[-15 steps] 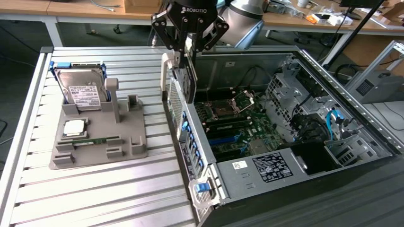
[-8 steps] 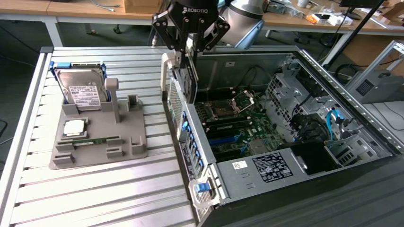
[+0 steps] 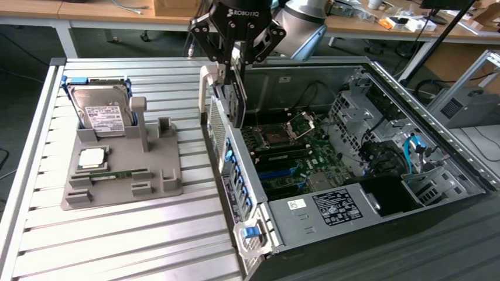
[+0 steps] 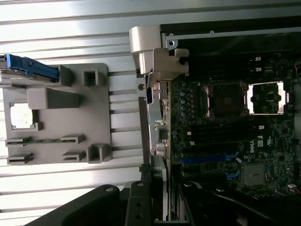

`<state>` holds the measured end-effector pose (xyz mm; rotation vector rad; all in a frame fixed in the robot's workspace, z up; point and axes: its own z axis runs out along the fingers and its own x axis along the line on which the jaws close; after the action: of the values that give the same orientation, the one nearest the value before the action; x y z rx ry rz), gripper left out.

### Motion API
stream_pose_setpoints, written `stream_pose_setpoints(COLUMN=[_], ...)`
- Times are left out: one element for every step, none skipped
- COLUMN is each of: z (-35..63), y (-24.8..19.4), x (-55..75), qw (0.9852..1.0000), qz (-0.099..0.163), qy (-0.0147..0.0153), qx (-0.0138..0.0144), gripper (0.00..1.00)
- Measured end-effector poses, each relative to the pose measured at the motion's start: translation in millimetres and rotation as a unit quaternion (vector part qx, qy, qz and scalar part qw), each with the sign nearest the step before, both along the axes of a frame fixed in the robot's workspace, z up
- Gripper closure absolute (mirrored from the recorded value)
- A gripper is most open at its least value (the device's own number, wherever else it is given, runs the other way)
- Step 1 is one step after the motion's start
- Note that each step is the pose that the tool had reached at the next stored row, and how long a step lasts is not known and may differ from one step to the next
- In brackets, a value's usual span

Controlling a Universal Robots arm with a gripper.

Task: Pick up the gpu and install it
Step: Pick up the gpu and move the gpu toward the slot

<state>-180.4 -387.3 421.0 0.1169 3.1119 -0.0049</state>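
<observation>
Grey fixture tray (image 3: pixel 160 186) held hard drive (image 3: pixel 102 114), memory stick (image 3: pixel 117 174); jaws clamped gpu (image 3: pixel 236 99) upright over open case (image 3: pixel 301 79) wall, motherboard (image 3: pixel 301 158) inside.

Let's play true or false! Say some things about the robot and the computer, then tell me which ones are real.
1. The gripper holds the graphics card upright above the computer case. True.
2. The hard drive lies inside the computer. False: it stands in the grey holder on the table.
3. The computer case is open. True.
4. The graphics card is plugged into the board. False: it hangs in the gripper above the case's edge.
</observation>
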Motion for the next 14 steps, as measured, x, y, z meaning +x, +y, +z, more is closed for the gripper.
stream_pose_setpoints(z=[-0.1,-0.1,-0.1,-0.1,-0.3,-0.3,-0.3,-0.4,-0.4,-0.4,-0.4,-0.5,-0.4,-0.5], y=[0.0,0.0,0.0,0.0,-0.1,-0.1,-0.1,-0.1,-0.1,-0.1,-0.1,-0.1,-0.1,-0.1], x=[0.6,1.2,1.8,2.5,3.6,4.6,5.3,6.1,6.8,7.7,8.7,9.3,9.9,10.3], qw=[1.0000,1.0000,1.0000,1.0000,1.0000,1.0000,1.0000,1.0000,1.0000,1.0000,1.0000,1.0000,1.0000,1.0000], qz=[0.000,0.000,0.000,0.000,0.000,0.000,0.000,0.000,0.000,0.000,0.000,0.000,0.000,0.000], qy=[0.0000,0.0000,0.0001,0.0000,0.0000,0.0001,0.0000,0.0000,0.0000,0.0000,0.0000,0.0000,0.0000,0.0000], qx=[0.0000,0.0000,0.0000,0.0000,0.0000,0.0000,0.0000,0.0000,0.0000,0.0000,0.0000,0.0000,0.0000,-0.0001], gripper=[0.73,0.73,0.73,0.73,0.73,0.73,0.73,0.73,0.73,0.73,0.73,0.73,0.73,0.73])
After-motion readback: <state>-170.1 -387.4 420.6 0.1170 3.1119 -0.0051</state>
